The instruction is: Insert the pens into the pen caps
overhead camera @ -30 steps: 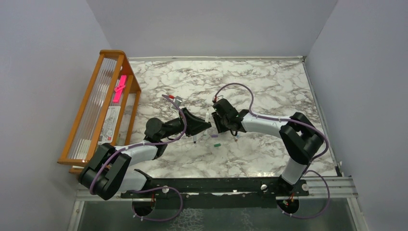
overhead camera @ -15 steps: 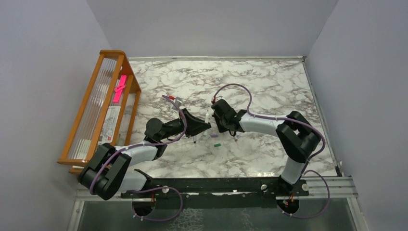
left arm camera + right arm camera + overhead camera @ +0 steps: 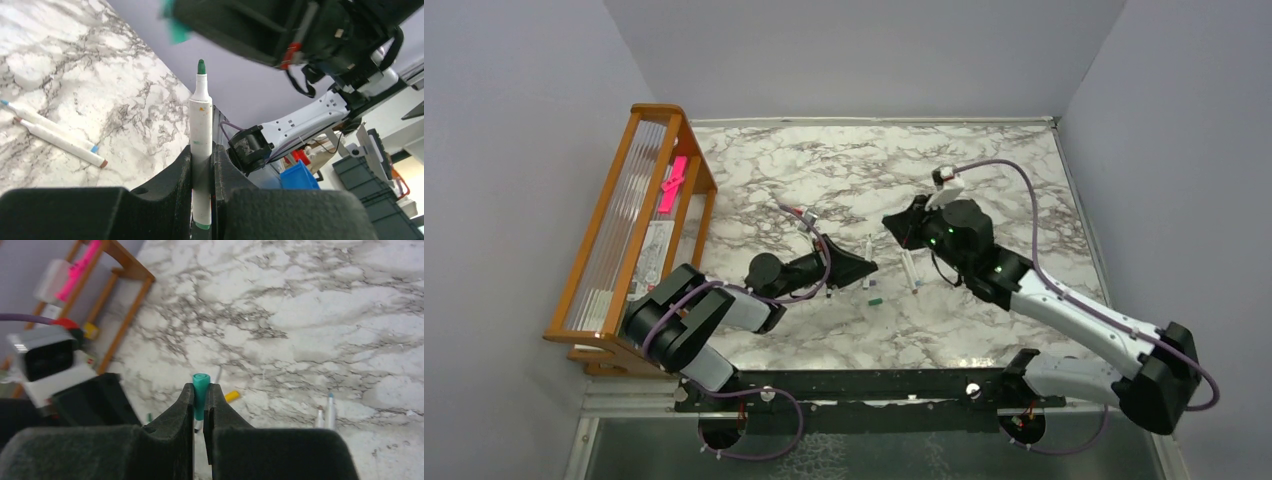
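Pen (image 3: pixel 201 125) clamped tip-up in our left fingers (image 3: pixel 181 172), its tip free for capping | right fingers (image 3: pixel 186 407) closed on teal cap (image 3: pixel 200 390) | we judge alignment next.

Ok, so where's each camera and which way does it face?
Top external: above and behind the bases, facing down on the table; left arm and right arm show.
Left wrist: looks along the left fingers, clamped on a green-tipped pen.
Right wrist: looks down past the right fingers, pinching a teal cap.
Shared: top and right wrist both show the wooden rack.
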Action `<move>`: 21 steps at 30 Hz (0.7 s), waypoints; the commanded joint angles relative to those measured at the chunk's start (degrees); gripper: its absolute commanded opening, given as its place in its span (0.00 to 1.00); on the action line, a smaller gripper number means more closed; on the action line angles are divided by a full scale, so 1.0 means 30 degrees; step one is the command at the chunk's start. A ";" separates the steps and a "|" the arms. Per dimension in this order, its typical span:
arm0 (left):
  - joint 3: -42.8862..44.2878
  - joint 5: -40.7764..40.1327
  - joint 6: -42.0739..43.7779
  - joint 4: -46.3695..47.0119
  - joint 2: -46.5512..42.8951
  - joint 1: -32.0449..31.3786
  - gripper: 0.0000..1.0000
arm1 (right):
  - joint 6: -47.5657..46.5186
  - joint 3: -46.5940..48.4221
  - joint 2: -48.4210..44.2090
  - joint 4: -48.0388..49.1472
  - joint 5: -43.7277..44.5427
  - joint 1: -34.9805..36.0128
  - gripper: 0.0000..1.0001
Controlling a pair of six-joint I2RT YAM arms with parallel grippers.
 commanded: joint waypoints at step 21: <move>0.1350 -0.1360 -0.0008 0.2749 0.0378 -0.2293 0.00 | 0.1281 -0.3448 -0.4325 0.5077 -0.3598 -0.0068 0.01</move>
